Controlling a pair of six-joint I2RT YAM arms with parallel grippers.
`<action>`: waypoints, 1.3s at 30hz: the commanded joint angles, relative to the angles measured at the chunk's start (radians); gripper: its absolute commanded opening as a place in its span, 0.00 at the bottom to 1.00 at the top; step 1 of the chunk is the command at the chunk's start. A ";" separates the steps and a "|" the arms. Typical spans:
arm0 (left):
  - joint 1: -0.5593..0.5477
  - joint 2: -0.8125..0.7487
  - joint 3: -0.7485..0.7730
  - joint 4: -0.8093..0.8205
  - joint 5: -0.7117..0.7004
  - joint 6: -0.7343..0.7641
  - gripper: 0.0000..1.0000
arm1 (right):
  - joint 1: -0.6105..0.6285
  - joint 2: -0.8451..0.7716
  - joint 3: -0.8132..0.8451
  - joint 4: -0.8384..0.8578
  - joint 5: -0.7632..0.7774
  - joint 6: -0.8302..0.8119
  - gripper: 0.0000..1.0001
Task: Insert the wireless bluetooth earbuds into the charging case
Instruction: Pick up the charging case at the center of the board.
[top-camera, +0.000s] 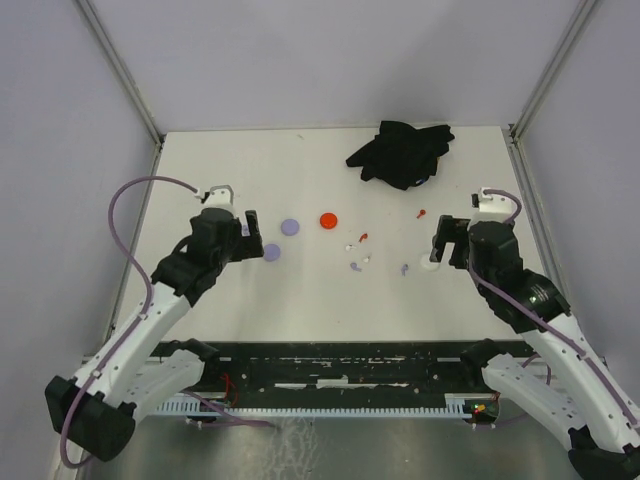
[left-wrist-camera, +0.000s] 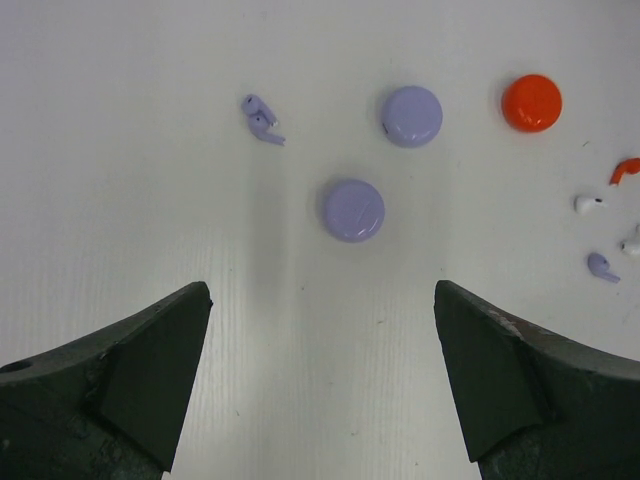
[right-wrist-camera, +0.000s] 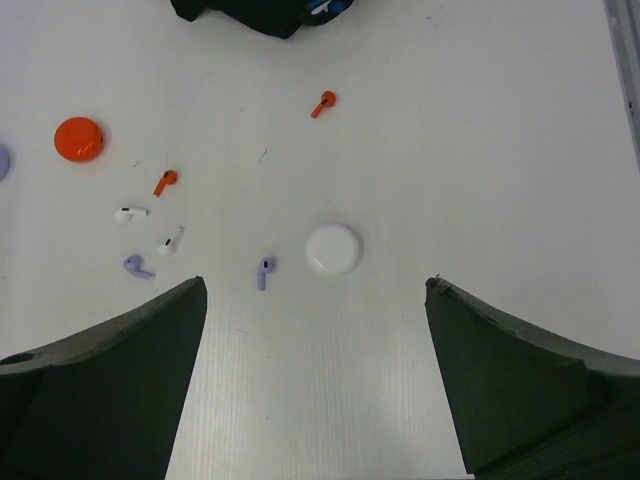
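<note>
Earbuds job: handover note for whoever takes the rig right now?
Left gripper: open, empty, over the table just short of the two lavender discs.
Right gripper: open, empty, just short of the white disc.
Lying loose mid-table: two red buds, two white buds, two lavender buds. A lavender pair lies nearer the left arm. The red disc sits farther back.
Done: nothing. No bud is held or seated.
Left: every bud. The discs, likely the cases, all look closed.

Right wrist view: top edge cuts the cloth, left edge a lavender disc. Left wrist view: right edge clips a white bud.
</note>
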 joint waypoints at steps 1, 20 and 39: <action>-0.001 0.133 0.063 -0.015 0.036 -0.052 0.99 | -0.003 0.024 -0.015 0.057 -0.042 -0.030 0.99; 0.063 0.816 0.324 0.004 0.206 -0.025 0.96 | -0.003 0.153 -0.052 0.110 -0.152 -0.068 0.99; 0.063 0.960 0.350 0.015 0.261 -0.016 0.70 | -0.001 0.246 -0.033 0.161 -0.320 -0.122 0.99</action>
